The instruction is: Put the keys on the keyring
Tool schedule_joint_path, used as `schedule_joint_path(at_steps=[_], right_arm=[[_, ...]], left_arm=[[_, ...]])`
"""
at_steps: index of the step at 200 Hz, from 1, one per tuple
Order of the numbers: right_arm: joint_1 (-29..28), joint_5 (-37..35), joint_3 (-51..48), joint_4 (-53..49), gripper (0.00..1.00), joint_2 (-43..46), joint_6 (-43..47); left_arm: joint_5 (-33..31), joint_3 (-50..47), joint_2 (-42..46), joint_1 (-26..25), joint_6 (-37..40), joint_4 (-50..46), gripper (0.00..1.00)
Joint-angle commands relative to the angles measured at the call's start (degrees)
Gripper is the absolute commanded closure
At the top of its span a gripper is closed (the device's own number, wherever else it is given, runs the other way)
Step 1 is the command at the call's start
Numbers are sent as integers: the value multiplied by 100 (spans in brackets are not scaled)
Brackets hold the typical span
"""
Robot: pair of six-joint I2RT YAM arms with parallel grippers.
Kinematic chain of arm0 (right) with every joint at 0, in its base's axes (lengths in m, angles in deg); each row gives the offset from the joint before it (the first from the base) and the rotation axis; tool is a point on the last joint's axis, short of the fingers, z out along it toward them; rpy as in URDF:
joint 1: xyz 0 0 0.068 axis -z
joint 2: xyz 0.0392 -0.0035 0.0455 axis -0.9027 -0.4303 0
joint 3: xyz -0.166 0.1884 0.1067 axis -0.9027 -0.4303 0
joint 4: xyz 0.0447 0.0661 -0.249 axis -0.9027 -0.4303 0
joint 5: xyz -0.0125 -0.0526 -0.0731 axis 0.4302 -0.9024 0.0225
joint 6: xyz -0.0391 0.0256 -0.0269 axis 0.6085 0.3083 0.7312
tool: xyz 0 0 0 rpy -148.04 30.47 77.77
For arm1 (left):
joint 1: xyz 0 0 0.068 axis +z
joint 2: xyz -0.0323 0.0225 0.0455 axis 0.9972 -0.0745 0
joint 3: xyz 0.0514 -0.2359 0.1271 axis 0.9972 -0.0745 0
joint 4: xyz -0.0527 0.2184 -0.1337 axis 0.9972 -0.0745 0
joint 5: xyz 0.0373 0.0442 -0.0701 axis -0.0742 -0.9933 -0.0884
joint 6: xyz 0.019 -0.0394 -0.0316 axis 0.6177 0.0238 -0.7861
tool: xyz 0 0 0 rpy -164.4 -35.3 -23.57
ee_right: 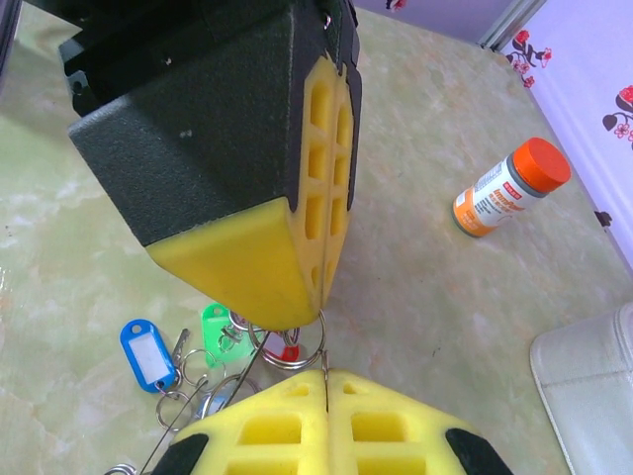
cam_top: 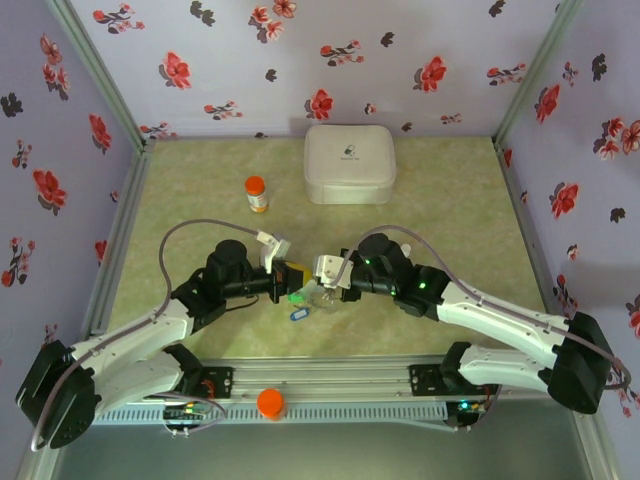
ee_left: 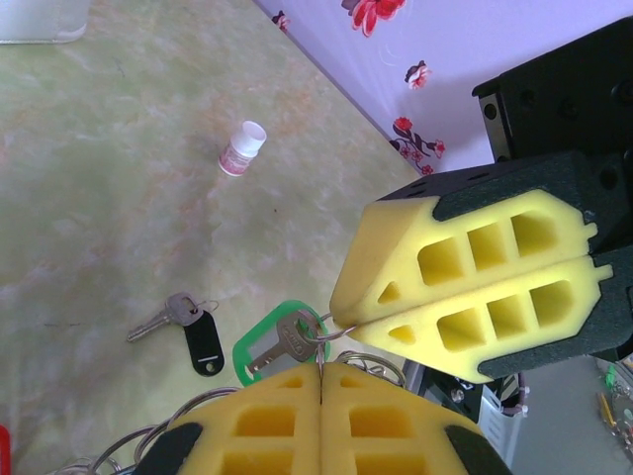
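- Left wrist view: the left tool (ee_left: 321, 374) is clenched on the thin grey keyring (ee_left: 198, 403), well above the counter (ee_left: 119, 198).
- The right tool (ee_left: 341, 323), also clenched, pinches the small split ring of a silver green-tagged key (ee_left: 282, 341).
- A black-tagged key (ee_left: 193, 332) lies loose on the counter nearby.

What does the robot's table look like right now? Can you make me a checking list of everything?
Surface: green-beige marbled table, nothing spilled seen.
Job's things: green-tagged key at the gripper tips; dark-tagged key lying apart; blue tag beside the thin wire keyring.
Clutter: orange-capped bottle, white case, small white-capped bottle, orange round thing on the front rail.
Grippers: left gripper and right gripper both shut, tips meeting at a small silver ring.
Cables: grey cable loops out beside the left arm.
Surroundings: lilac flowered walls, metal frame.
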Motion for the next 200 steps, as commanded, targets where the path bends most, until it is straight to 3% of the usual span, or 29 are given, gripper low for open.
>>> schedule_joint_path(at_steps=[1,63,100,141,200], right_arm=[[-64,126,147,26,100,47,91],[-106,204,161,-132,100,15,196],[-144,-370,121,171,100,10,161],[-160,-544,123,313,100,-73,161],[-215,-441,121,259,100,-97,210]], left_arm=[[-95,129,81,-32,88,72,100],[-210,130,47,-36,87,54,100],[-167,86,83,-36,103,54,100],[-76,156,-9,-31,127,89,100],[-89,147,-23,-31,79,107,100]])
